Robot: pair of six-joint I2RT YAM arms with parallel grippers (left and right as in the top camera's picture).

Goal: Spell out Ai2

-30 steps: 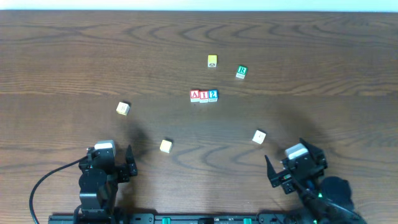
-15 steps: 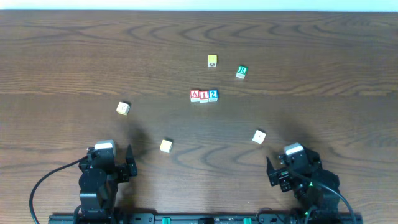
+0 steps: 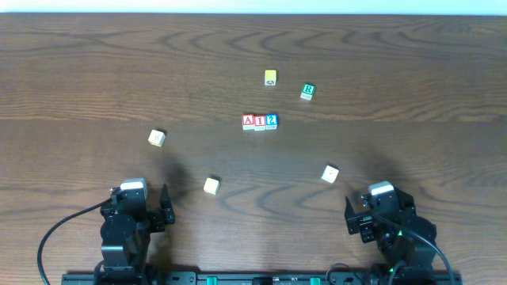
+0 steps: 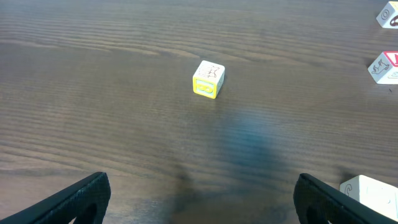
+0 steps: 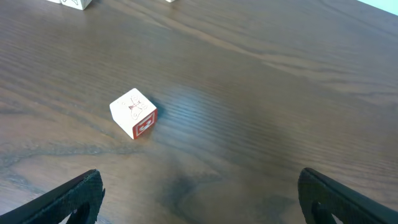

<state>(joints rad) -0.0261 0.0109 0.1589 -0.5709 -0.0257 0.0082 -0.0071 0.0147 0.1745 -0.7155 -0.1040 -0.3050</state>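
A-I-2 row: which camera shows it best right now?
Overhead: the A-I-2 row sits whole, all three letters readable. Left wrist catches only one red-marked cube, cut off at the right edge. Right wrist shows unreadable cube slivers at its top edge.

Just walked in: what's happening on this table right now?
Nothing is being handled. The A cube, I cube and 2 cube lie in a row mid-table, reading Ai2. The left gripper and right gripper are open and empty near the front edge. The green R cube and yellow cube lie beyond the row.
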